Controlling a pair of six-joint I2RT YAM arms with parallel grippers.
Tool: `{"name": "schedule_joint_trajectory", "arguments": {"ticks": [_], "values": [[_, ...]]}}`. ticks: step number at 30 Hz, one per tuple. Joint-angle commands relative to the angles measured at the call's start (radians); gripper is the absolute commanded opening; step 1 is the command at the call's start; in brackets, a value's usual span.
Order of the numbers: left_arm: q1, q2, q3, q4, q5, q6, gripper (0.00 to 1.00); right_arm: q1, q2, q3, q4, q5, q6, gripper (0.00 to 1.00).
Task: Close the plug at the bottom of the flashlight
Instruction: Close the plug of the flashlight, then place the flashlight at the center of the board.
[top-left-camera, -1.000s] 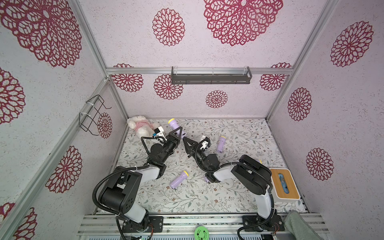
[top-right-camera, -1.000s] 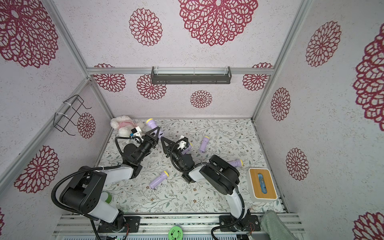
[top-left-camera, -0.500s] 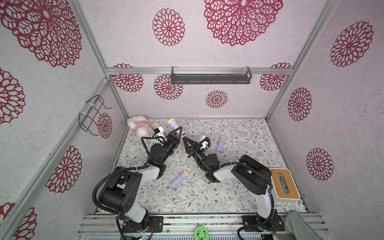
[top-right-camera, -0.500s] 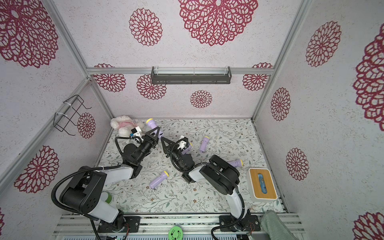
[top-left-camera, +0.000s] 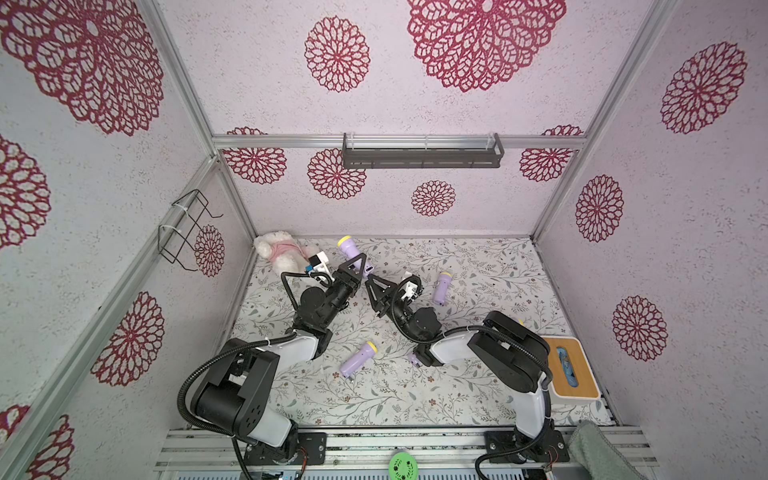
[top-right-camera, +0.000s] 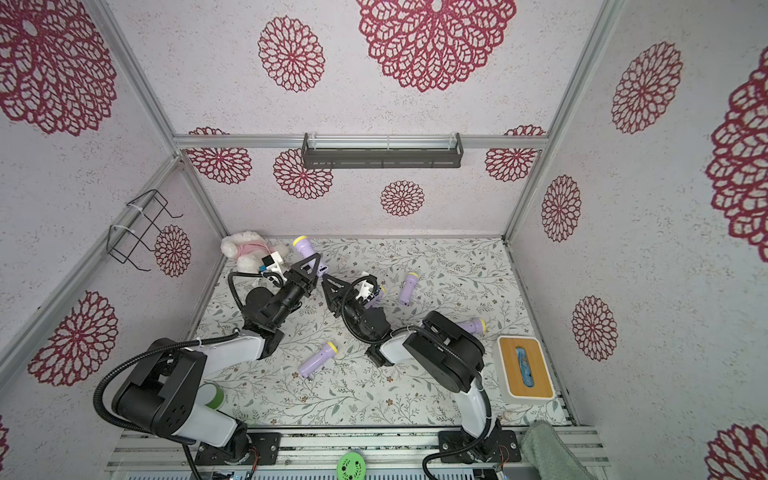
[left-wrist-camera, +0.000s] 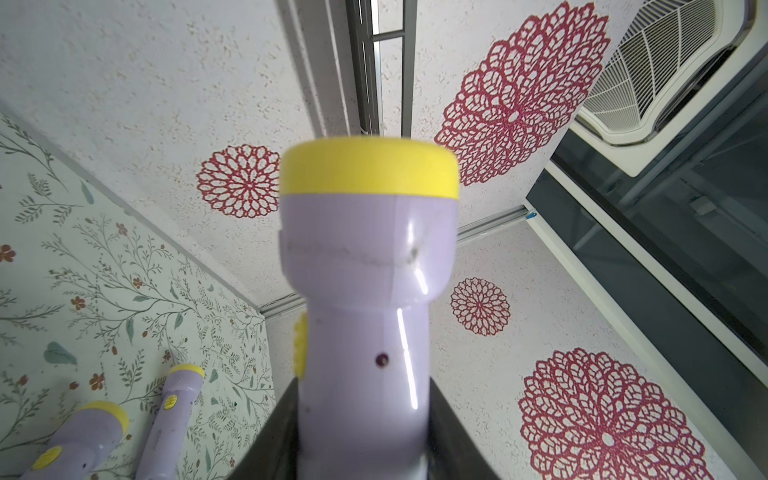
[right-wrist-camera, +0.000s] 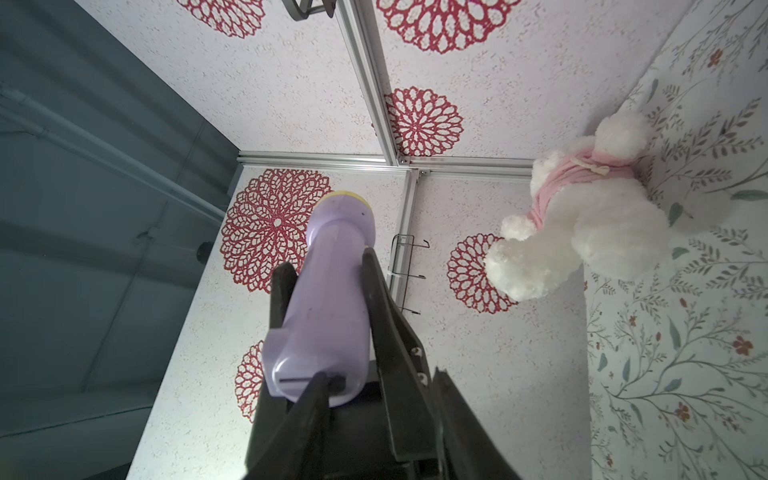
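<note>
Purple flashlight (top-left-camera: 349, 248) in both top views is held above the floral tabletop (top-left-camera: 478, 266), clenched by the left pincer (top-left-camera: 356, 262), right pincer (top-left-camera: 369, 279) at its tail; left wrist shows the barrel gripped; right wrist shows right pincer released, one fingertip (right-wrist-camera: 318, 386) touching the flashlight's bottom end.

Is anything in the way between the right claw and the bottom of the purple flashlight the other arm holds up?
Nothing visible does. The left gripper grips the flashlight by its body, its bottom end is bare, and the right gripper sits right at that end.
</note>
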Motion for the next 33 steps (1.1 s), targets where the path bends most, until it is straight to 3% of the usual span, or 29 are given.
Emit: {"name": "schedule_joint_trajectory", "arguments": {"ticks": [1,10,11,12,20,27,33], "values": [[-0.039,-0.053,-0.011,-0.049,0.097,0.030,0.00,-0.013,-0.118,-0.025,-0.044,0.031,-0.095,0.52],[0.013,-0.132,0.039,-0.419,0.016,0.164,0.00,-0.011,-0.315,-0.148,-0.175,0.024,-0.225,0.81],[0.014,-0.139,0.055,-0.474,0.007,0.185,0.00,-0.009,-0.332,-0.165,-0.161,0.023,-0.260,0.97],[0.017,-0.145,0.077,-0.551,-0.008,0.212,0.00,-0.009,-0.356,-0.184,-0.155,0.021,-0.286,0.99],[0.025,-0.088,0.297,-1.081,-0.078,0.425,0.00,-0.014,-0.662,-0.275,-0.494,0.054,-0.629,0.99],[0.020,0.063,0.504,-1.428,-0.140,0.625,0.00,-0.021,-0.925,-0.185,-1.045,0.190,-1.079,0.99],[0.020,0.219,0.668,-1.642,-0.216,0.784,0.00,-0.030,-1.042,-0.229,-1.168,0.220,-1.277,0.99]]}}
